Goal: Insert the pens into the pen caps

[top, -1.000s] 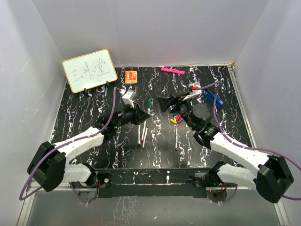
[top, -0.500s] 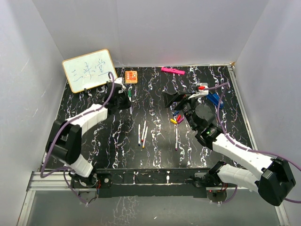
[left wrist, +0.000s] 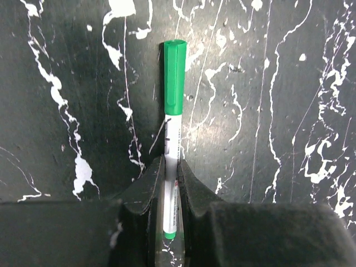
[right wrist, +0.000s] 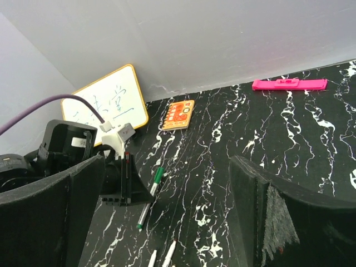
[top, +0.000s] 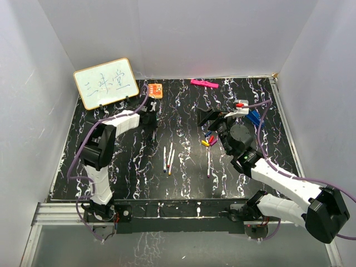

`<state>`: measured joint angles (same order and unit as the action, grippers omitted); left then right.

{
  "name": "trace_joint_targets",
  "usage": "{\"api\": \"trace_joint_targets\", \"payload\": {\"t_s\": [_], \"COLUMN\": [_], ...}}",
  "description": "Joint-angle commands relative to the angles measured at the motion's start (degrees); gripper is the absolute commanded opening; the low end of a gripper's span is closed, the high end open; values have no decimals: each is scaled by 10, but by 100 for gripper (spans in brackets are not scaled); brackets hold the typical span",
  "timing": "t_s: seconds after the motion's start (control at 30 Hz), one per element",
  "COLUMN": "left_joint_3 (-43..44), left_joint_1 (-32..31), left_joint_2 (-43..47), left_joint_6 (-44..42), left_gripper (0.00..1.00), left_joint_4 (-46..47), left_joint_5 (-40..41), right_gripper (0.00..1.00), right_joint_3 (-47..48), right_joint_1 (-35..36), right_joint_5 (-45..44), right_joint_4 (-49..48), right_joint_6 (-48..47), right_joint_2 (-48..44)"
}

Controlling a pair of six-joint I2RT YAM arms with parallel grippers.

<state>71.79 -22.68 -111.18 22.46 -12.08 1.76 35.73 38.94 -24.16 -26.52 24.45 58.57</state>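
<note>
My left gripper [left wrist: 170, 167] is shut on the white barrel of a pen [left wrist: 172, 139] with a green cap [left wrist: 174, 78], which lies along the table at the back left. The same pen shows in the right wrist view [right wrist: 146, 203], under the left gripper [right wrist: 125, 183]. My right gripper [right wrist: 167, 161] is open and empty, raised over the table's middle [top: 204, 118]. Three uncapped pens [top: 171, 158] [top: 165, 158] [top: 208, 162] lie in the centre. Small loose caps, yellow and red [top: 204, 143] and purple [top: 213, 140], lie under the right arm.
A whiteboard [top: 105, 83] leans at the back left. An orange square block [top: 155, 90] and a pink bar [top: 204, 83] lie by the back wall. A blue object [top: 251, 117] lies right of the right wrist. White walls enclose the table.
My left arm has swung from the table's centre to the back left, carrying the green-capped pen down to the table. The right gripper has shifted slightly right.
</note>
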Motion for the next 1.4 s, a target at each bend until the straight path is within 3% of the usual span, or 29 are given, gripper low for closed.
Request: {"api": "trace_joint_targets", "payload": {"t_s": [0.0, 0.17, 0.33, 0.4, 0.7, 0.97, 1.07, 1.2, 1.37], "left_joint_3": [39, 67, 69, 71, 59, -12, -45, -68, -77], "left_joint_1": [-1, -1, -1, -1, -1, -6, -25, -67, -116], "left_joint_2": [-15, -43, -42, -41, 12, 112, 150, 182, 191], "left_joint_6": [-25, -31, -27, -27, -27, -21, -22, -19, 4], "left_gripper": [8, 15, 46, 50, 51, 49, 49, 48, 48], "left_joint_4": [-43, -64, -63, -66, -66, -67, -84, -133, -202], "left_joint_5": [14, 18, 22, 22, 24, -38, -37, -6, 21], "right_gripper": [92, 92, 92, 92, 92, 84, 73, 46, 41], "right_joint_3": [0, -3, -3, -2, 3, 26, 19, 15, 16], "right_joint_1": [0, 0, 0, -1, -1, -3, -11, -32, -64], "right_joint_5": [-14, -27, -24, -23, -69, -157, -166, -159, -126], "right_joint_4": [-8, -9, -9, -8, 6, 75, 83, 97, 120], "right_joint_6": [-18, -22, -31, -34, -27, 2, 24, 54, 81], "right_joint_2": [-13, -10, -5, -1, 8, 33, 35, 39, 44]}}
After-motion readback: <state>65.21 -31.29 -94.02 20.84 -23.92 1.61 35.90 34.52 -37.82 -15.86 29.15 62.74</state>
